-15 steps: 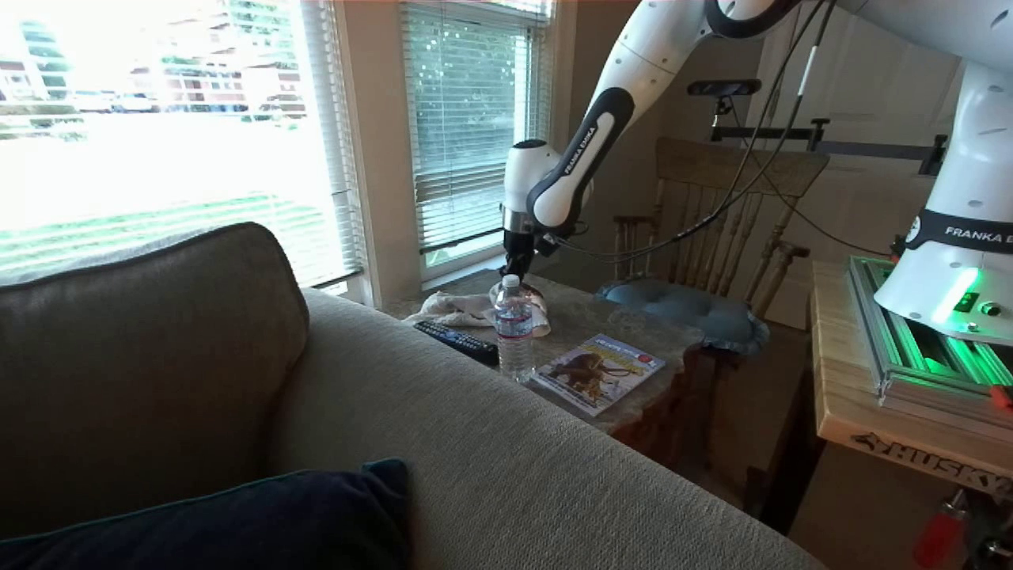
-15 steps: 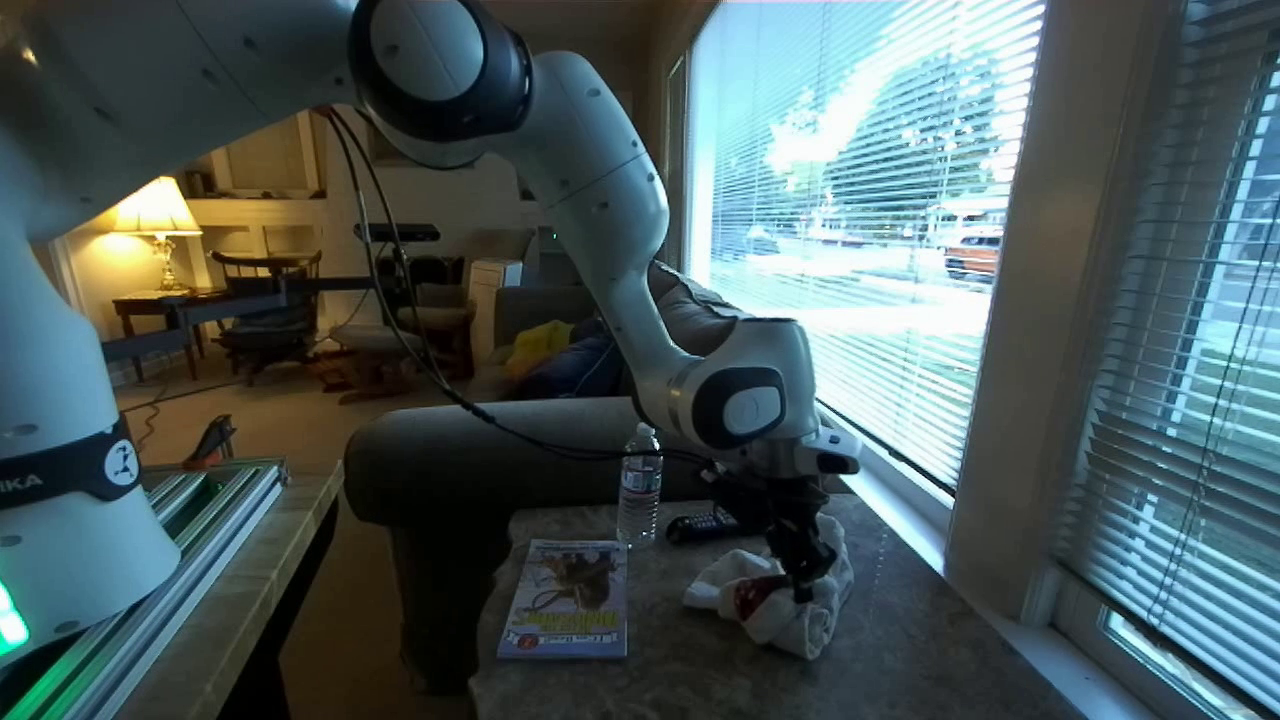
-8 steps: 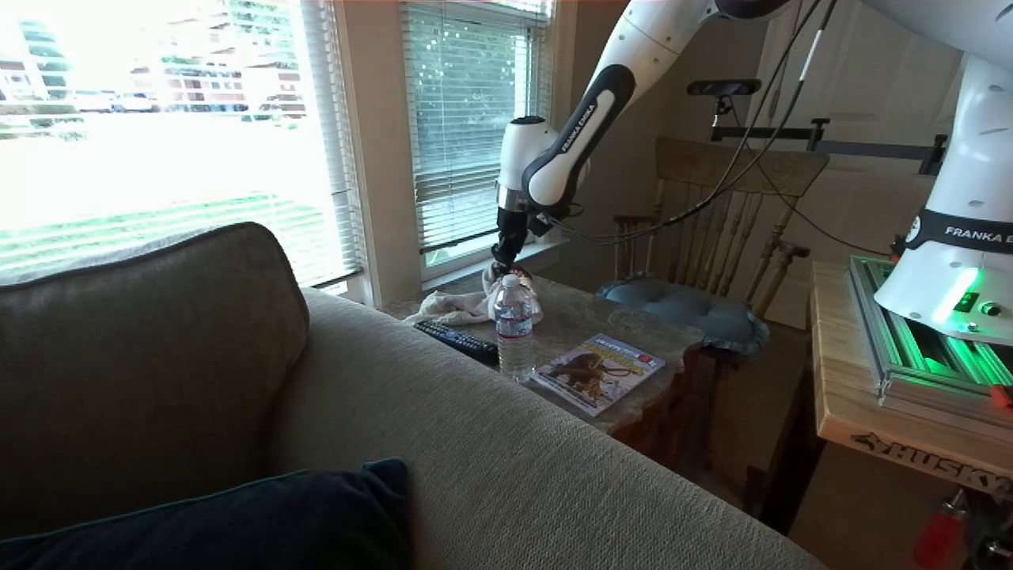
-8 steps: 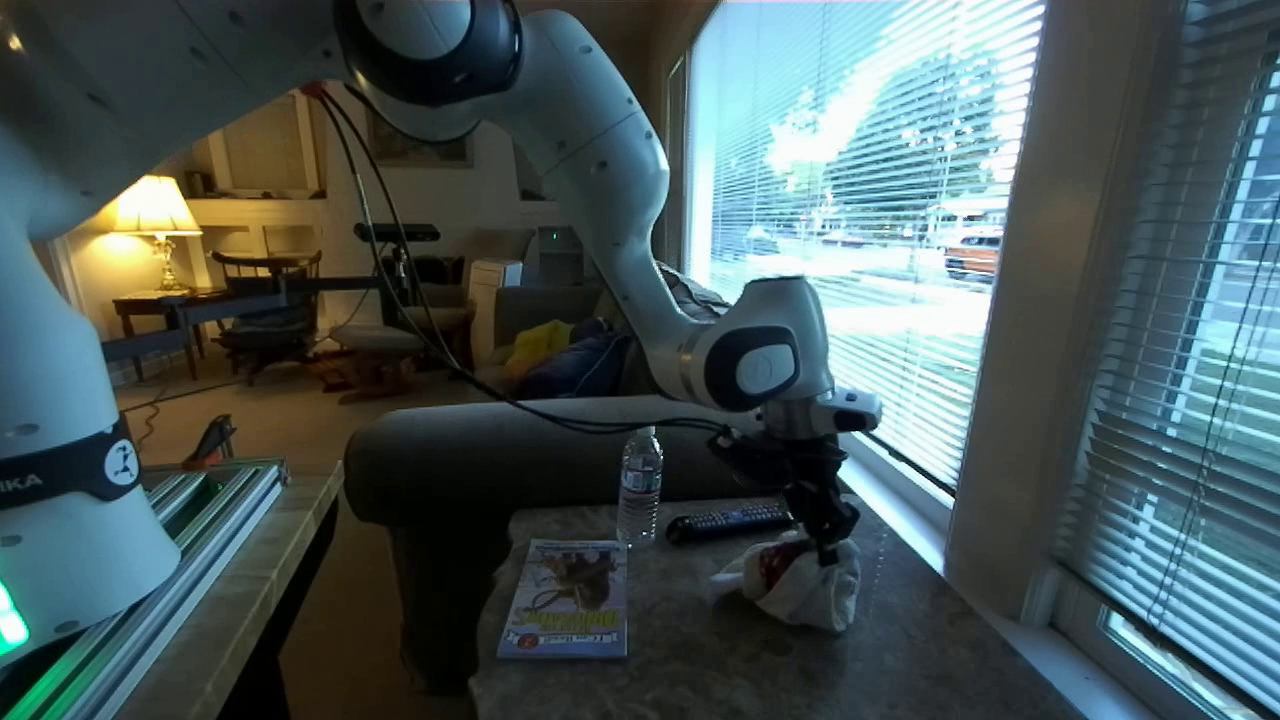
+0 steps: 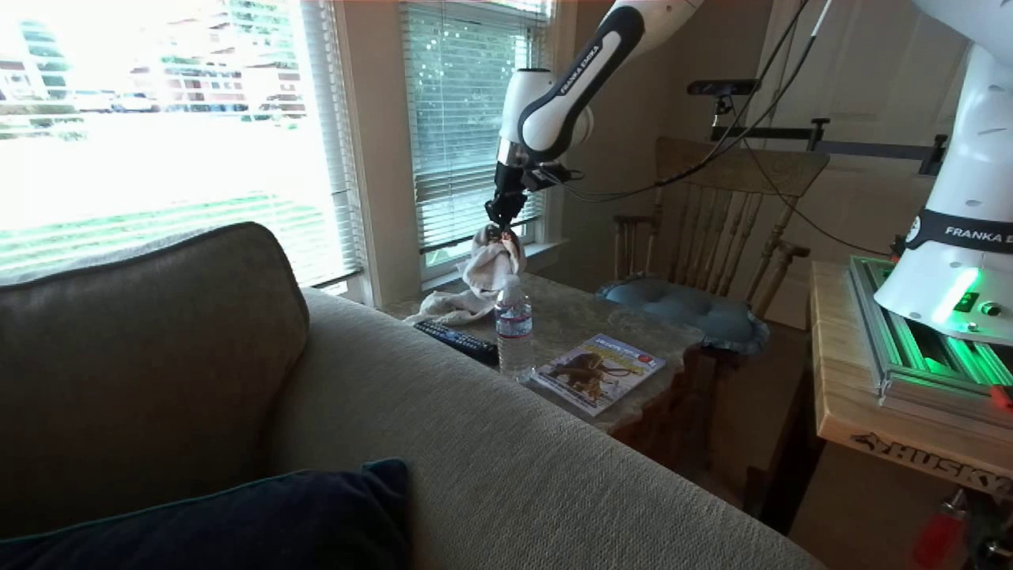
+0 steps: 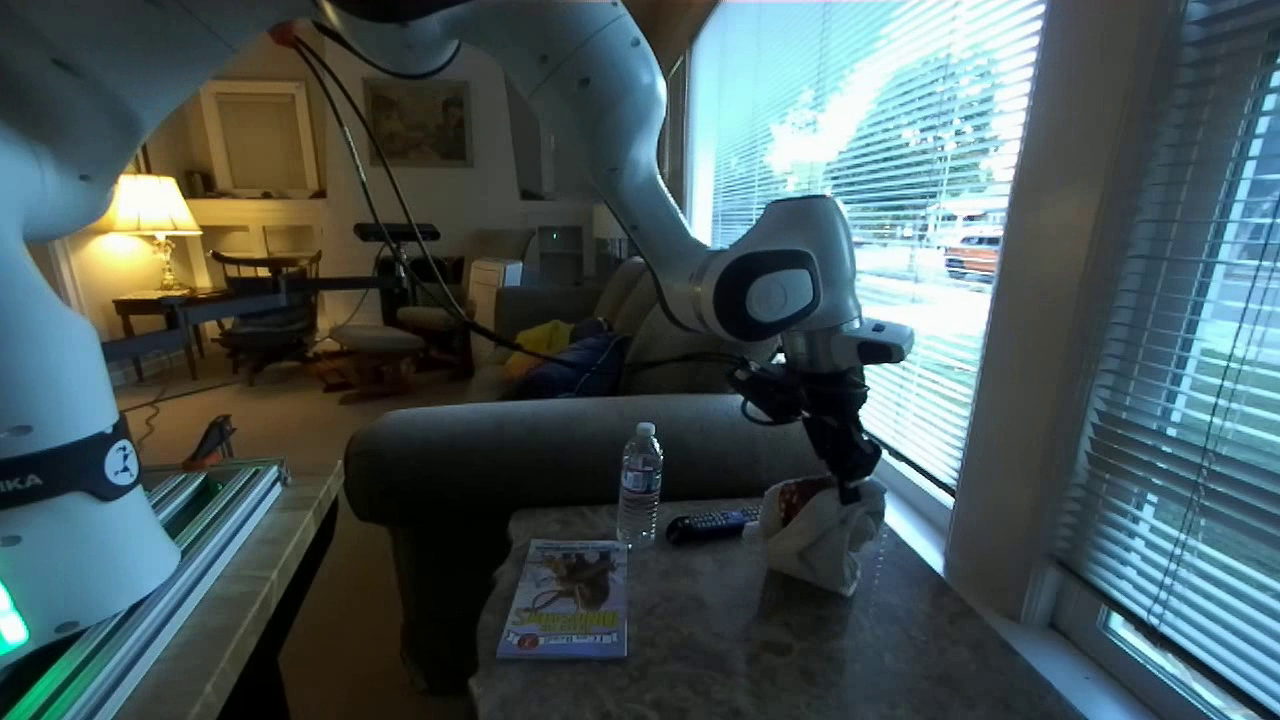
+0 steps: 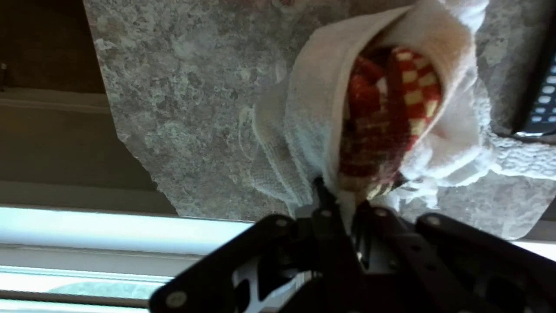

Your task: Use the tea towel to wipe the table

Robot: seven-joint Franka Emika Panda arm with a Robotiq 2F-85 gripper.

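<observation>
Closed gripper (image 7: 344, 198) is pinching towel (image 5: 489, 265), now raising it higher over table (image 6: 680, 650); loose end is trailing there near remote (image 6: 705, 527). Little of it touching: probably repositioning, not wiping yet.

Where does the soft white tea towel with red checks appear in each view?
In an exterior view: the tea towel, near centre.
In an exterior view: the tea towel, right of centre, lower half.
Wrist view: the tea towel, from middle to right edge.
Shared landmark: the long black remote control, cut off at the wrist view's right edge.
</observation>
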